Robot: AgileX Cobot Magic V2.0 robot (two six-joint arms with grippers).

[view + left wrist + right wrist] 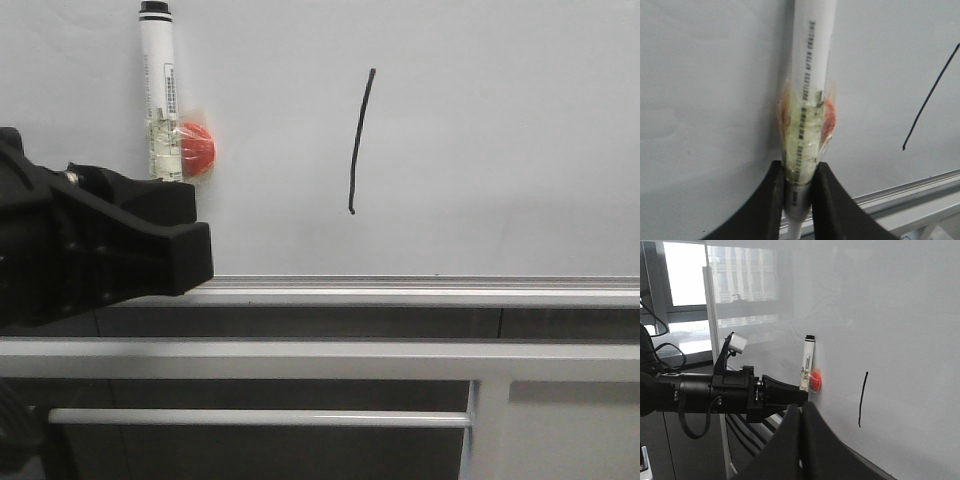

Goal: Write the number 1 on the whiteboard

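The number 1 (360,140) is a thin black, slightly leaning stroke on the whiteboard (500,120). It also shows in the left wrist view (930,97) and the right wrist view (863,399). My left gripper (172,205) is shut on the lower end of a white marker pen (158,90), which stands upright against the board to the left of the stroke. The left wrist view shows the fingers (799,172) pressed on both sides of the pen (810,65). My right gripper (801,410) is shut and empty, away from the board.
An orange-red round magnet (196,148) is taped to the pen's side and sits on the board. The silver rail (420,290) runs along the board's lower edge, with white frame bars (300,360) below it. The left arm (715,392) reaches in from the left.
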